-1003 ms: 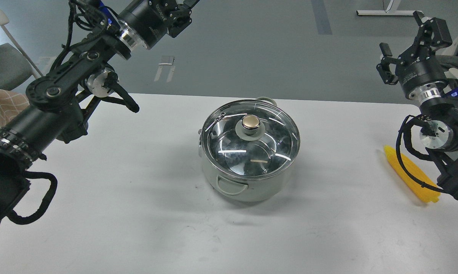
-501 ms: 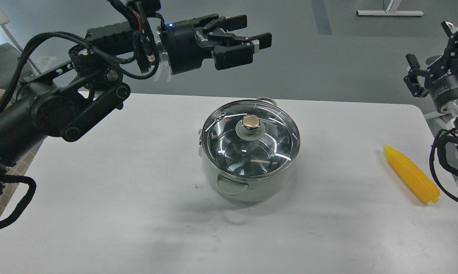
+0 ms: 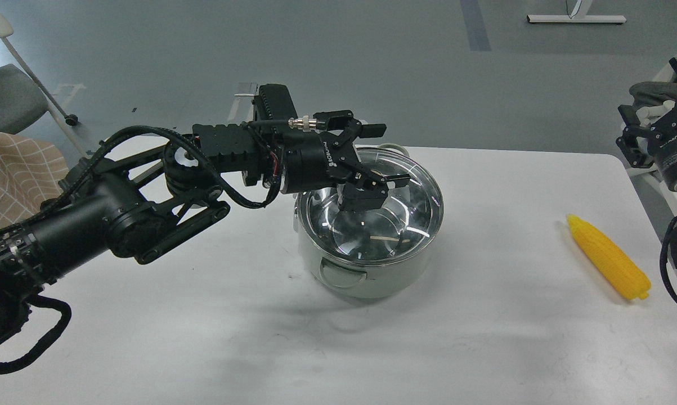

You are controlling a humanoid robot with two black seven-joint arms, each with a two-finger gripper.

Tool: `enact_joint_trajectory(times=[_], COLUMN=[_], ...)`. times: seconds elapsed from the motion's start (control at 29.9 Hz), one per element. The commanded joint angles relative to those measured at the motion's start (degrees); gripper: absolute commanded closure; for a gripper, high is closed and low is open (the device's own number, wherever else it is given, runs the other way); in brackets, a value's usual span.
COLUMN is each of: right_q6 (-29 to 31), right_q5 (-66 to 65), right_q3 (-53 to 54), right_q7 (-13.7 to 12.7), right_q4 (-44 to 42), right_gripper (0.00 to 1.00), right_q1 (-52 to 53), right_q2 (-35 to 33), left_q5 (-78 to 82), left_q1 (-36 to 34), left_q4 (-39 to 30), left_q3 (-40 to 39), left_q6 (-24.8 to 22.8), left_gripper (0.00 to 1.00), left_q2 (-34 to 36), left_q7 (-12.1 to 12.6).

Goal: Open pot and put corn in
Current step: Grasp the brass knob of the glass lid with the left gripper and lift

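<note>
The pale grey-green pot (image 3: 372,278) stands at the table's middle, with its round glass lid (image 3: 408,222) on it. My left gripper (image 3: 389,156) hangs over the lid's centre, open, its lower finger in front of where the knob sits and the other beyond it, toward the lid's back rim. The gripper's body hides the gold knob, and I cannot tell whether the fingers touch it. The yellow corn (image 3: 608,257) lies on the table at the right, tapered end pointing away from me. My right gripper (image 3: 653,109) is raised beyond the table's right edge, open and empty, above and behind the corn.
The white table (image 3: 203,326) ends close behind the pot and just right of the corn. A grey chair (image 3: 6,95) and a checked cloth (image 3: 12,169) are off the table's left side. A white stand base (image 3: 574,18) lies on the far floor.
My left arm swung from high at the back left down over the pot, and the gripper now covers the lid's knob. My right arm drew back to the right, uncovering the corn.
</note>
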Motion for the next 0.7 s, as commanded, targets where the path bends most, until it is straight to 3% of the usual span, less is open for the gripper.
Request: enact_joint_trajectory(times=[0.0, 0.47, 0.67], right_q6=[-0.05, -0.23, -0.23], right_q5=[0.01, 0.01, 0.01], right_q3=[0.01, 0.01, 0.10], right_q7=[0.00, 0.00, 0.00], right_q4=[0.07, 0.16, 0.16], right_gripper=[0.00, 0.00, 0.00], right_q1=[-0.02, -0.02, -0.02], right_q2=[0.08, 0.52, 0.61], left_q5=[-0.01, -0.01, -0.01], left_q1=[1.20, 4.01, 4.98], left_q4=[0.88, 5.71, 6.24], left_q3=[0.08, -0.01, -0.01], left_q6=[0.25, 1.30, 1.48], left_gripper=[0.04, 0.05, 0.17], left_q2=[-1.20, -2.70, -2.96], left_q7=[0.12, 0.47, 0.82])
